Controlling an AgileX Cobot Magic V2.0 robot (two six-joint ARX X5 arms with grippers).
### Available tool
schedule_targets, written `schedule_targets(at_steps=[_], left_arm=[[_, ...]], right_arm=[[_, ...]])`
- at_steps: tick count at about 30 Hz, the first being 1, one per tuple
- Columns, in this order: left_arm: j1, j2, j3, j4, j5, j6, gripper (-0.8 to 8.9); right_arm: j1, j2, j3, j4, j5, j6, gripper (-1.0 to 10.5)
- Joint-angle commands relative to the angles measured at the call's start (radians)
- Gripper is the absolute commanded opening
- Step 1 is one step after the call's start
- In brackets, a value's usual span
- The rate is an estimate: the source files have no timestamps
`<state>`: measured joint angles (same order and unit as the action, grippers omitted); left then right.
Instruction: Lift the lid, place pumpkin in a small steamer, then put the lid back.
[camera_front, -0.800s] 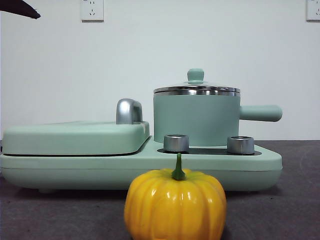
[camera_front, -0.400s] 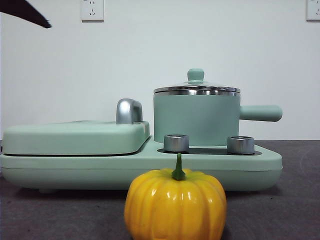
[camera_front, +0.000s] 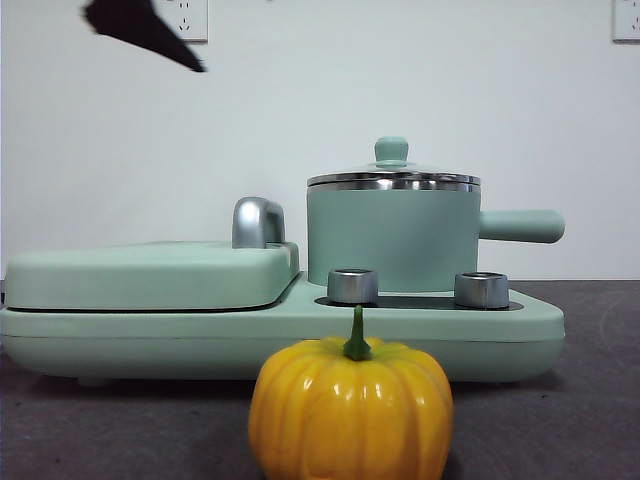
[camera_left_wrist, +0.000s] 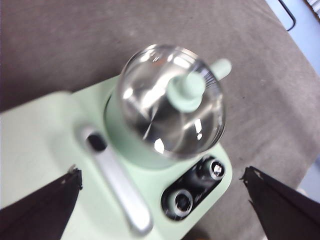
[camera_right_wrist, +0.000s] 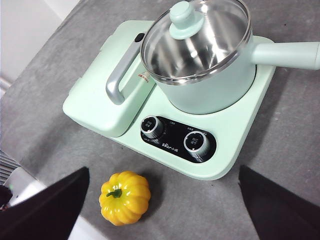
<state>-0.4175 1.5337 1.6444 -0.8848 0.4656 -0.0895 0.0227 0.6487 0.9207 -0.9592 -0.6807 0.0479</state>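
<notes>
two steps are not yet begun, and the first, lifting the lid (camera_left_wrist: 172, 102), is in hand. the lid is seen shut on the small steamer (camera_front: 392, 238). the left gripper (camera_left_wrist: 165, 210) is held high above it with jaws wide apart and nothing gripped. next, the green knob must be pinched. the pumpkin (camera_front: 350, 410) is left on the table in front. the right gripper (camera_right_wrist: 165, 210) is held open too.

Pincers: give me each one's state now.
Left pincer: open, holding nothing, above the lid.
Right pincer: open, holding nothing.
</notes>
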Motion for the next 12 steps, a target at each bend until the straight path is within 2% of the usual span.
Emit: schedule_targets(at_steps=[1, 12], left_arm=[[-0.034, 0.089, 0.112, -0.009, -0.006, -0.008, 5.21], [-0.183, 0.419, 0.555, -0.196, -0.153, 0.050, 5.21]], right_arm=[[0.002, 0.004, 0.016, 0.012, 0.000, -0.015, 4.8], [0.002, 0.003, 0.016, 0.037, 0.000, -0.013, 4.8]])
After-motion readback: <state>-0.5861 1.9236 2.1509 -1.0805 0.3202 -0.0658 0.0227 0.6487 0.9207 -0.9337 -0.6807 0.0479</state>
